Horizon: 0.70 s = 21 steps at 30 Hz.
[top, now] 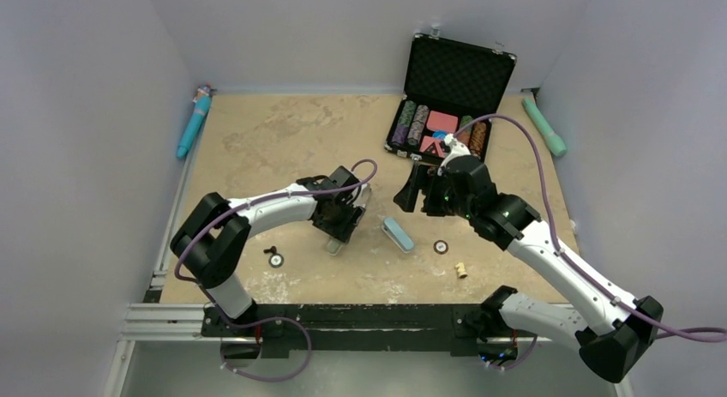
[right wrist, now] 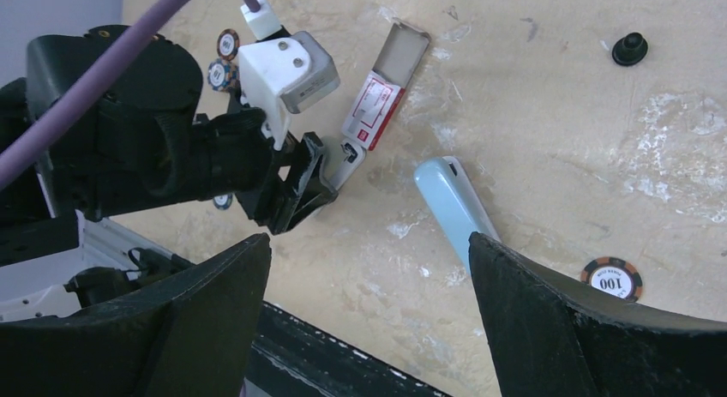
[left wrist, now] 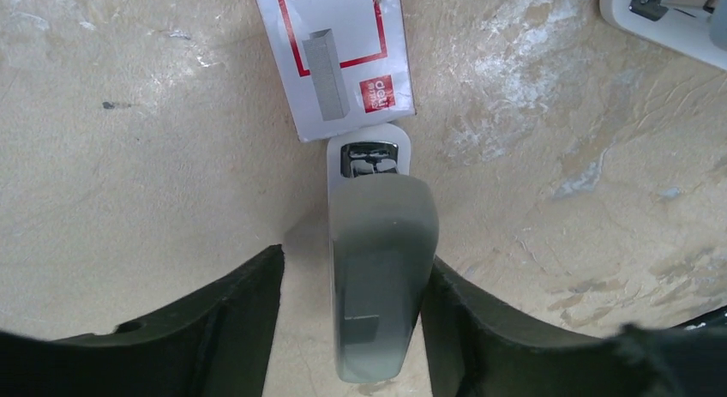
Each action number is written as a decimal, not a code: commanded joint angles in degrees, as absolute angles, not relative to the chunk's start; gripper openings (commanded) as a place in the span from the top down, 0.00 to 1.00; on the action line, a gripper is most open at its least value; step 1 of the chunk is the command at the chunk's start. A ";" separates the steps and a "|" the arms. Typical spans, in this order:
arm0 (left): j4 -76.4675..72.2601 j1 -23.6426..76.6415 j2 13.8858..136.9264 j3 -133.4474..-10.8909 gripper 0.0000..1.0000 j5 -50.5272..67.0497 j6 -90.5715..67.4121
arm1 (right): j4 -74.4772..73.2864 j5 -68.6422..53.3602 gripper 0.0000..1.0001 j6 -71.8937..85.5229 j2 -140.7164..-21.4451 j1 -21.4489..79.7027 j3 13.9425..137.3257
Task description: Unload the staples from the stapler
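Note:
A small grey-and-white stapler (left wrist: 381, 268) lies flat on the table between my left gripper's (left wrist: 353, 258) fingers, its metal front plate (left wrist: 370, 159) pointing at the red-and-white staple box (left wrist: 334, 54). The right finger touches the stapler's side; the left finger stands off with a gap, so the gripper is open. The same stapler peeks out under that gripper in the top view (top: 333, 245). A light-blue stapler (right wrist: 454, 204) lies to the right. My right gripper (right wrist: 369, 243) hangs open above the table next to it, holding nothing. No loose staple strip shows.
An open black poker-chip case (top: 446, 97) stands at the back right. Loose chips (top: 441, 247) (top: 275, 261), a black knob (right wrist: 630, 50) and a tan peg (top: 461, 269) lie about. Teal cylinders rest by the left wall (top: 194, 123) and the right wall (top: 545, 127).

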<state>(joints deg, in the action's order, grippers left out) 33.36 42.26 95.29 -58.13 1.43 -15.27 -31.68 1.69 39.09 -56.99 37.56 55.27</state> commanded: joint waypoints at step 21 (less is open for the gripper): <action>32.68 42.50 80.70 -56.52 1.00 18.43 -15.20 | -27.84 0.22 0.11 44.23 -54.12 37.79 59.94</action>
